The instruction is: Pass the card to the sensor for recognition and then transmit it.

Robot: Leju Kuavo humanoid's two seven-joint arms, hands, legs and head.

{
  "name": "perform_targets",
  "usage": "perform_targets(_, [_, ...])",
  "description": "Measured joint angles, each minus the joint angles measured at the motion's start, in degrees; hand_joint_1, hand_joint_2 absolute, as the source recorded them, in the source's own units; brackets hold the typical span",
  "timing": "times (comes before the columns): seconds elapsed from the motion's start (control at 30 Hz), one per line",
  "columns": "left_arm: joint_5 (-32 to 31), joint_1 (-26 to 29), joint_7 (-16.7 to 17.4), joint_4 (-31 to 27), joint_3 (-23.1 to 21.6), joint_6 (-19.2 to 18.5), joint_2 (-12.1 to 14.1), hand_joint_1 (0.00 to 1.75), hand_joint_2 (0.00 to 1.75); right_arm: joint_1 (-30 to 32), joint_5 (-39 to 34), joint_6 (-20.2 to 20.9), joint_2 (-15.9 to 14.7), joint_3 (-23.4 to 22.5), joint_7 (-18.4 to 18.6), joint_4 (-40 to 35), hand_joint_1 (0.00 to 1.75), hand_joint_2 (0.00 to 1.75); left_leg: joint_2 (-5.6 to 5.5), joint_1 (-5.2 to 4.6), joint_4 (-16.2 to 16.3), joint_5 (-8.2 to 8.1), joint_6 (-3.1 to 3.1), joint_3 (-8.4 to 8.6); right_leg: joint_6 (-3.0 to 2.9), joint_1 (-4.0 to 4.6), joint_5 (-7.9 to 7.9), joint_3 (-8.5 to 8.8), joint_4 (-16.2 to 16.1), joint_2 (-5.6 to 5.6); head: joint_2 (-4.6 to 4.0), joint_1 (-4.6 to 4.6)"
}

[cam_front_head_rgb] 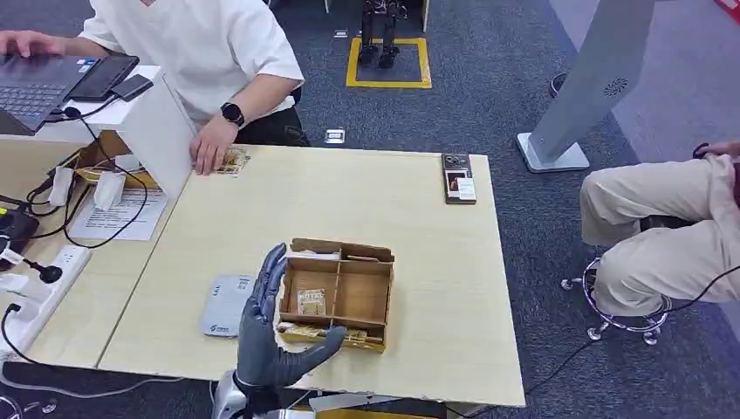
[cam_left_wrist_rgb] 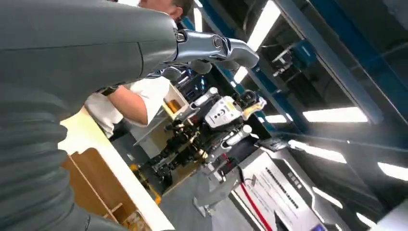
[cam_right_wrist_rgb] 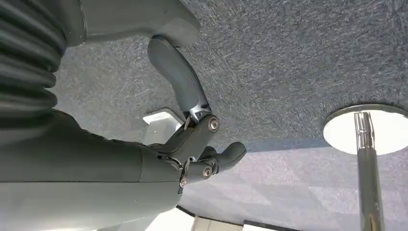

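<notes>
The robot's left hand [cam_front_head_rgb: 266, 327] is raised over the near edge of the pale wooden tabletop [cam_front_head_rgb: 419, 227], palm turned toward the box, its fingers [cam_front_head_rgb: 270, 271] spread and straight, the thumb jutting out toward the box's front wall; it holds nothing. Just beside it sits an open cardboard box [cam_front_head_rgb: 339, 292] split by dividers into compartments. A small gold-patterned card [cam_front_head_rgb: 311, 301] lies flat in the left compartment, and what looks like more cards or a strip of the same gold print runs along the front compartment [cam_front_head_rgb: 332, 333], though it is too small to be sure. On the far side of the hand from the box, a flat grey card reader [cam_front_head_rgb: 225, 304] rests on the tabletop, partly hidden behind the fingers.

The right hand [cam_right_wrist_rgb: 192, 139] hangs low over grey carpet [cam_right_wrist_rgb: 298, 57], near the round chrome base of a stool [cam_right_wrist_rgb: 368, 127]; its fingers are loosely curled with a gap between thumb and the rest, gripping nothing.

At the far left corner a person in a white shirt [cam_front_head_rgb: 201, 52] rests a hand [cam_front_head_rgb: 209, 144] on the tabletop beside another small gold card [cam_front_head_rgb: 234, 161]. A phone [cam_front_head_rgb: 459, 178] lies near the far right edge. Another person in beige trousers [cam_front_head_rgb: 663, 227] sits on a stool to the right.
</notes>
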Motion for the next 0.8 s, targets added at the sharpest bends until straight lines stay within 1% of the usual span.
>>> perform_targets(0.07, [-4.2,-0.1,1.3,0.9,0.0,0.3,0.0,0.0,1.75,0.0,0.4,0.0,-0.1,0.0,0.0,0.1,0.0,1.75,0.0,0.0,0.0,0.0,0.0,0.0,0.0,0.0,0.0,0.0,0.0,0.0,0.02,-0.02])
perform_targets(0.2, [-10.6,-0.4,3.5,2.9,-0.1,1.7,0.2,0.0,1.75,0.0,0.9,0.0,-0.4,0.0,0.0,0.3,0.0,1.75,0.0,0.0,0.0,0.0,0.0,0.0,0.0,0.0,0.0,0.0,0.0,0.0,0.0,-0.02])
perform_targets(0.37, [-13.1,-0.8,4.4,4.9,-0.3,2.2,0.4,0.0,1.75,0.0,1.1,0.0,-0.7,0.0,0.0,0.6,0.0,1.75,0.0,0.0,0.0,0.0,0.0,0.0,0.0,0.0,0.0,0.0,0.0,0.0,0.0,-0.02])
perform_targets(0.5, [-16.8,-1.3,6.3,6.3,-0.7,3.3,0.5,0.0,1.75,0.0,1.6,0.0,-0.9,0.0,0.0,0.8,0.0,1.75,0.0,0.0,0.0,0.0,0.0,0.0,0.0,0.0,0.0,0.0,0.0,0.01,0.0,0.0])
perform_targets(0.67, [-23.3,-1.8,8.7,7.8,-0.9,4.1,0.5,0.0,1.75,0.0,1.8,0.0,-1.1,0.0,0.0,0.9,0.0,1.75,0.0,0.0,0.0,0.0,0.0,0.0,0.0,0.0,0.0,0.0,0.0,0.0,0.0,0.0])
perform_targets(0.8, [-25.2,-2.2,9.6,8.8,-1.0,4.2,0.5,0.0,1.75,0.0,1.9,0.0,-1.2,0.0,0.0,1.1,0.0,1.75,0.0,0.0,0.0,0.0,0.0,0.0,0.0,0.0,0.0,0.0,0.0,0.01,0.0,-0.02])
